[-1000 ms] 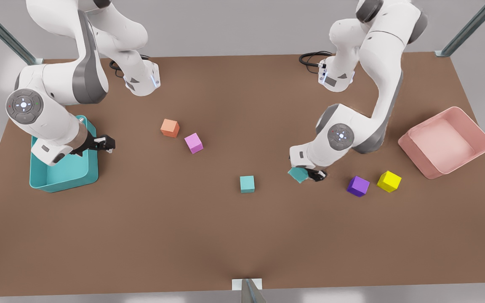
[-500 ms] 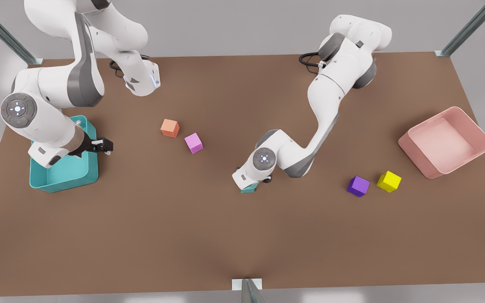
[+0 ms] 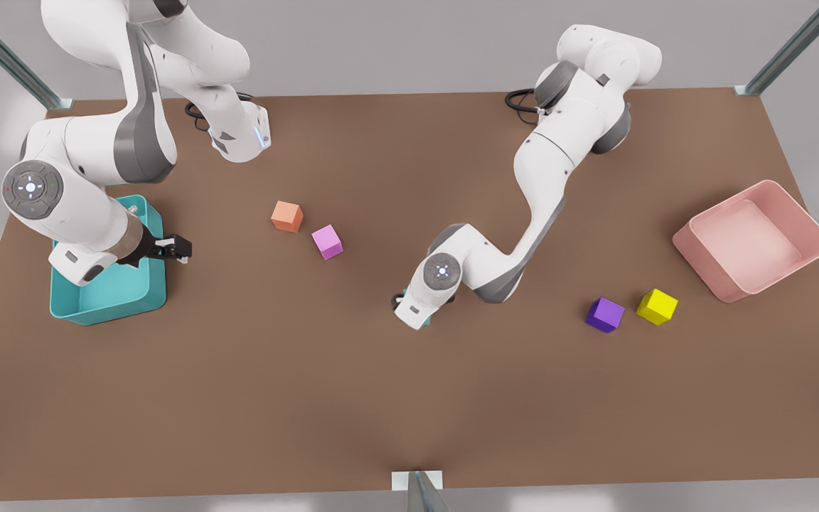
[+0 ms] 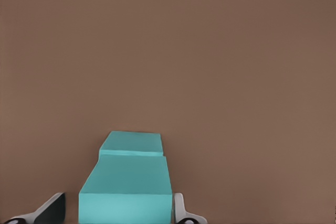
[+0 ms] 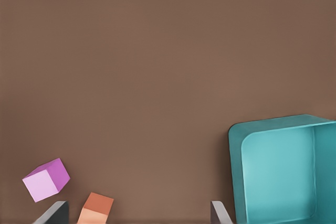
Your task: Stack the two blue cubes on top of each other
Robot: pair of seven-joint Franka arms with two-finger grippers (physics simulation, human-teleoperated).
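Left hand [image 4: 118, 214] is over the table [image 3: 409, 398] near its middle in the front view, fingers [image 4: 46, 212] open on either side of the upper blue cube [image 4: 126, 195]. In the left wrist view the lower blue cube [image 4: 132, 144] peeks out just beyond and beneath it, edges roughly parallel but offset; whether the two faces touch yet I cannot tell. Judgement: placement step, nearly done. To do it well: lift straight up so neither cube is dragged. Risk: overhang on one side could tip the top cube. Right hand [image 3: 176, 248] waits with fingers spread by the teal bin [image 3: 157, 299], near the orange cube [image 3: 286, 215] and pink cube [image 3: 328, 241].
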